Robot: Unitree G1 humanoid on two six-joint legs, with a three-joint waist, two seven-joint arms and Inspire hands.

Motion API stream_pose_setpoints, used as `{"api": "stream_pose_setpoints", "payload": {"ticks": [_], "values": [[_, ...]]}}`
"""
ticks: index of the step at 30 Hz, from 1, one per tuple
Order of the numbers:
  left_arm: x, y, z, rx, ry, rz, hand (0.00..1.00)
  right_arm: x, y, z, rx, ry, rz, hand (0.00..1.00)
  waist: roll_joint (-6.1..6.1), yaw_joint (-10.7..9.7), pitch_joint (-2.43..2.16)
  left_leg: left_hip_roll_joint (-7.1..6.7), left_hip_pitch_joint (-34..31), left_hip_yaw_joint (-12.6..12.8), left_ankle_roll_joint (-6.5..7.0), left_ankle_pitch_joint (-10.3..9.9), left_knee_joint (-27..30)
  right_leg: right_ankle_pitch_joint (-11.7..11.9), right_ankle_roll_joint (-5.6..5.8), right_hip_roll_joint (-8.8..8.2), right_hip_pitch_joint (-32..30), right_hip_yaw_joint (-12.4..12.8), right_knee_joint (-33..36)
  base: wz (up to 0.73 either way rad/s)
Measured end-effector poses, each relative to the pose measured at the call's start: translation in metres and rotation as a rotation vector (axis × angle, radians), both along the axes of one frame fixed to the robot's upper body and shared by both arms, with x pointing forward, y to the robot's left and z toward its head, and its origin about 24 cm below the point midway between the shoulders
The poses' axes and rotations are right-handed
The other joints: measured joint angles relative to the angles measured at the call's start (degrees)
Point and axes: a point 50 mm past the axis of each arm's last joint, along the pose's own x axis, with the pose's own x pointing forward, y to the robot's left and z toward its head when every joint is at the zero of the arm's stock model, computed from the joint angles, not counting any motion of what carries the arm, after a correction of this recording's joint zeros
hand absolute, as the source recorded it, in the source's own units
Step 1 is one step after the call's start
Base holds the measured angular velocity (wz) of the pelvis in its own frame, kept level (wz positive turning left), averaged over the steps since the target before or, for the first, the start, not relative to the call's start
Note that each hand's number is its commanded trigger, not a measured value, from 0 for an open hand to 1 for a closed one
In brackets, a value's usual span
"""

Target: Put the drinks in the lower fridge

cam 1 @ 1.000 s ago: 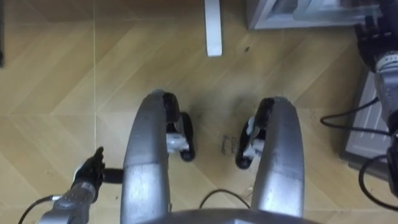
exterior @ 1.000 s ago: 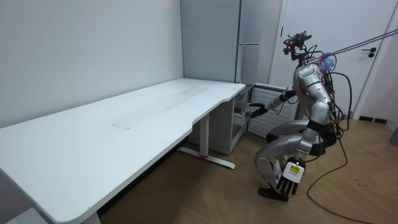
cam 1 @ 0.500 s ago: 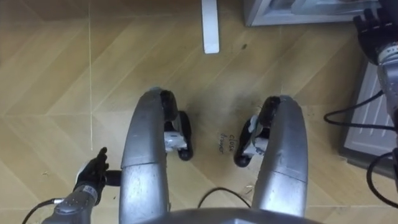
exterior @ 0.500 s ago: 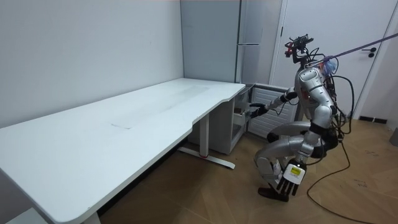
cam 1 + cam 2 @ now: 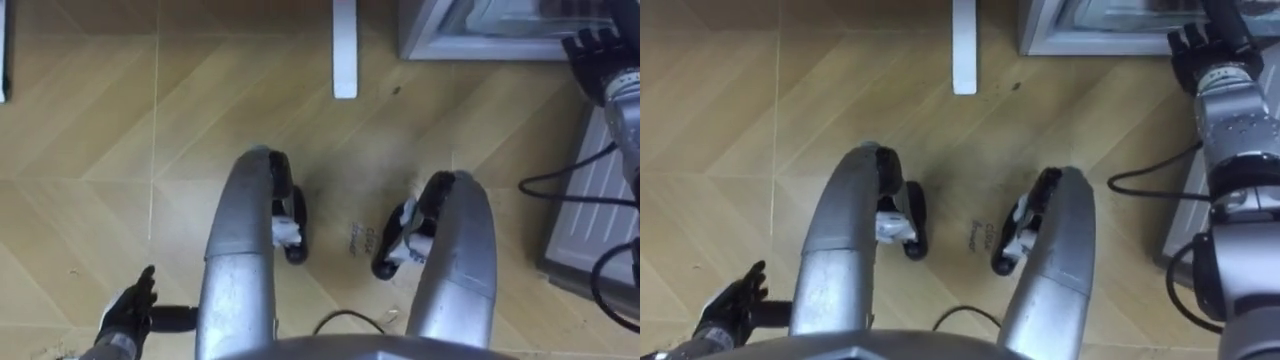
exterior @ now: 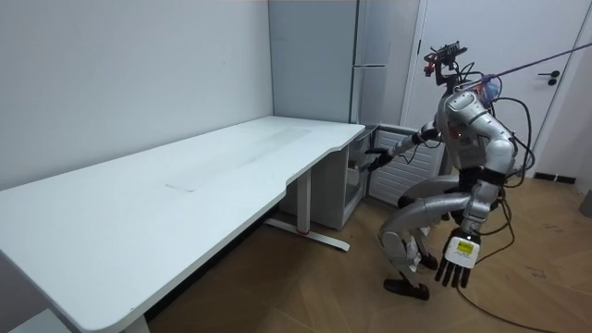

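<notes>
I see no drink in either hand or on the floor before me. I squat on the wooden floor in front of the tall grey fridge [image 6: 372, 57], beside the desk's end. Low at the fridge's foot stands an open grey compartment [image 5: 478, 28] [image 6: 356, 190]. A white ribbed door panel [image 6: 409, 155] [image 5: 592, 205] hangs open next to it. My right hand [image 5: 597, 52] [image 5: 1203, 42] is stretched forward to the compartment's right end, at the panel's edge [image 6: 377, 159]. Down by my side, my left hand [image 6: 457, 262] [image 5: 127, 312] hangs open and holds nothing.
A long white desk [image 6: 185, 180] runs along the wall on the room view's left, and its white foot [image 5: 344, 48] lies on the floor ahead of my knees. A white room door [image 6: 546, 83] stands behind me.
My trunk has come up and leaned back a little, so the eye views have shifted. The left hand has swung back, to the room view's right. The right hand stays at the fridge.
</notes>
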Motion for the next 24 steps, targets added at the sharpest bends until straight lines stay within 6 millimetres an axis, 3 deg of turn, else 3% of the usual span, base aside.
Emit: {"api": "stream_pose_setpoints", "payload": {"ticks": [5,9,14,17,20,24], "values": [[-0.003,0.006,-0.001,-0.001,0.006,0.014,0.0,-0.001,-0.002,-0.001,-0.001,0.007,-0.01,0.0,0.25,0.7,-0.05,-0.99,4.1,-0.2,0.3,2.0,-5.9,1.1,-0.35,-0.51,5.1,-2.3,-5.5,0.13],[-0.006,0.008,-0.001,-0.004,0.012,0.017,0.0,-0.002,-0.003,0.0,-0.004,0.0,-0.02,0.0,0.59,1.6,-0.04,-1.84,6.6,-0.4,-0.34,2.7,-9.1,1.3,-0.26,-0.55,7.7,-3.0,-8.3,0.06],[-0.004,0.008,0.0,-0.011,0.001,0.012,0.0,-0.001,-0.004,0.001,-0.009,-0.009,-0.027,0.0,0.79,2.4,-0.09,-1.97,8.0,-0.5,-0.9,3.3,-11.1,1.4,-0.43,-0.5,9.1,-3.3,-9.7,0.02],[-0.003,0.009,0.001,-0.007,-0.012,0.015,0.0,-0.002,-0.006,0.002,-0.013,-0.011,-0.033,0.0,1.59,2.8,-0.19,-2.04,8.9,-1.3,-1.35,3.8,-12.1,1.5,-0.72,-0.44,10.7,-4.4,-10.8,0.06],[-0.002,0.01,0.002,-0.001,-0.024,0.016,0.0,-0.001,-0.007,0.005,-0.02,-0.021,-0.04,0.0,1.6,3.0,-0.18,-2.85,9.3,-1.5,-1.53,4.7,-13.5,1.6,-0.89,-0.98,11.1,-4.6,-11.5,0.12],[-0.002,0.014,0.003,0.012,-0.035,0.028,0.0,0.0,-0.009,0.01,-0.03,-0.03,-0.039,0.0,1.62,3.3,-0.19,-2.95,9.8,-1.5,-1.53,5.6,-15.0,2.0,-1.25,-1.21,11.8,-5.3,-12.6,0.07]]}}
